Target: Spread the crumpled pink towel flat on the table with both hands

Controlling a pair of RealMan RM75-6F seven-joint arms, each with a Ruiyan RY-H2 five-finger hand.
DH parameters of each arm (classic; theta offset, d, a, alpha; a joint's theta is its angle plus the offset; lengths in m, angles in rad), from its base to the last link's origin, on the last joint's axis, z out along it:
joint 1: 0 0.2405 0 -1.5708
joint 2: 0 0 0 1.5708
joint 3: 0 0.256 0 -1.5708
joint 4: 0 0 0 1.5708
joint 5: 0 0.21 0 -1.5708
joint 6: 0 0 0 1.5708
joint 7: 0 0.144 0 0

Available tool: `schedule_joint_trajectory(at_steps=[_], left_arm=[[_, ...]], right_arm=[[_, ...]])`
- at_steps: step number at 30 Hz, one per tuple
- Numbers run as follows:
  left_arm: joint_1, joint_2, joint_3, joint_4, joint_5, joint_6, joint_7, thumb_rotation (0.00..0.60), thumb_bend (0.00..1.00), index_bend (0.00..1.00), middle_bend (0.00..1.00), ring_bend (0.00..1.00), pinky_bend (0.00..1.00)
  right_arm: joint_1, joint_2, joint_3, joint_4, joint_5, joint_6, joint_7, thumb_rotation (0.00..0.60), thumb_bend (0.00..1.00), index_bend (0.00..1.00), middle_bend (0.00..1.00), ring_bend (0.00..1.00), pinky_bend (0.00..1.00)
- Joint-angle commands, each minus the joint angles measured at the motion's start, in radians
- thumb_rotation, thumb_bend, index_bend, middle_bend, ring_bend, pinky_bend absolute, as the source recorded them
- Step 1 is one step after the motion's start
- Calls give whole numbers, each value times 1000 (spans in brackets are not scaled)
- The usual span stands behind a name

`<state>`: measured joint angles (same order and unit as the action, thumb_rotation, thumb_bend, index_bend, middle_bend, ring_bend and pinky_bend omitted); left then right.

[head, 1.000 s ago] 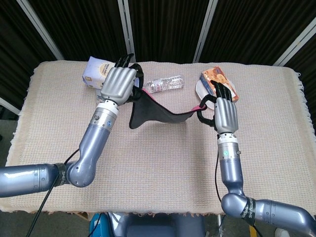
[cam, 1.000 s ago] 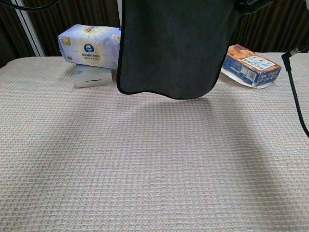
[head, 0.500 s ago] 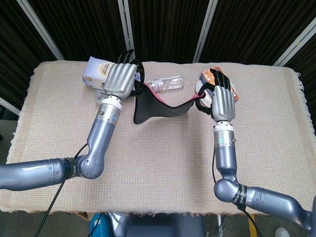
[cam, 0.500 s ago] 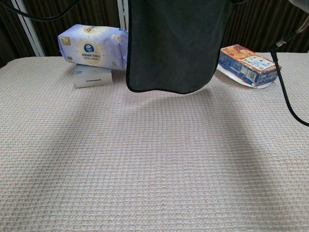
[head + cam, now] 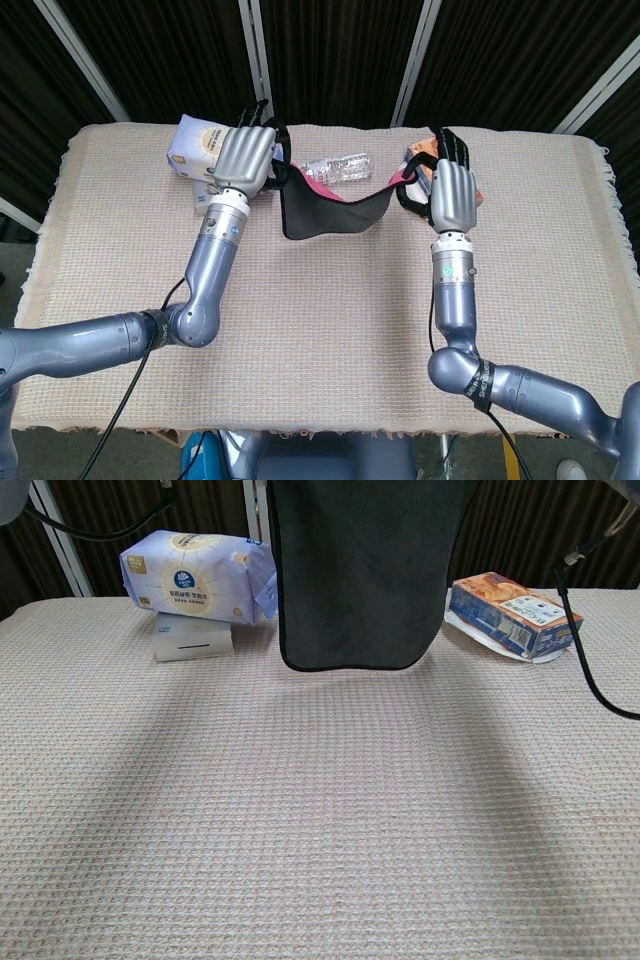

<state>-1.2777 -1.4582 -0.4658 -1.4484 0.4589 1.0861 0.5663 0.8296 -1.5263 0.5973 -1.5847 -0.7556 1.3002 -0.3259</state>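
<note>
**Towel held aloft between both hands, not yet laid down**

Both hands are raised over the far half of the desk [image 5: 330, 340], with the towel [image 5: 335, 212] strung between them. The left hand [image 5: 245, 157] has its fingers [image 5: 262, 117] curled over one top corner, and the right hand [image 5: 455, 195] has its fingers [image 5: 448, 148] closed on the other; each plainly grips cloth, though from behind I cannot tell how deep the hold is. The towel sags in a shallow curve between the fingers, showing a dark face with a pink edge. In the chest view it hangs as a dark sheet [image 5: 360, 575], its lower hem clear of the desk.

Things stand close to the fingers. A tissue pack [image 5: 198, 147] lies just beside and below the left hand, a water bottle [image 5: 336, 169] lies beyond the towel between the two hands, and a snack box [image 5: 513, 612] on a white plate [image 5: 470, 632] sits right under the right hand.

The risks I see from here: if the hands lower the towel where it hangs, the hem may drape onto the bottle or catch the box and plate, leaving folds or dragging them along. The slack in the middle could also bunch when it touches down unless the hands draw further apart. And a shallow hold on a corner might slip under that tension, dropping one side in a heap.
</note>
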Motion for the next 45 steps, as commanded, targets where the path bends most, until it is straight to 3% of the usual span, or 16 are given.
schedule_joint_trajectory(at_steps=[1,8,20,27,45], left_arm=[[11,-7,8,0,8,-2,-11,600,541,681,287,8,36],[58,1,35,-72,45,27,-34,600,541,682,287,8,36],[193,59,119,-343,151,121,-79,600,541,681,287,8,35],[271,85,181,-455,214,161,-101,600,541,681,286,8,35],[411,91,334,-612,399,230,-96,600,541,682,286,8,35]], right_arm=[[-26,6,-24,-8,0,7,9,600,616,667,123,0,0],[-101,36,-100,-96,-34,36,23,600,616,668,124,0,0],[-215,41,-256,-247,-140,117,16,600,617,668,124,0,0],[-274,23,-347,-273,-198,145,11,600,616,670,124,0,0],[-401,3,-497,-299,-351,190,55,600,616,670,124,0,0]])
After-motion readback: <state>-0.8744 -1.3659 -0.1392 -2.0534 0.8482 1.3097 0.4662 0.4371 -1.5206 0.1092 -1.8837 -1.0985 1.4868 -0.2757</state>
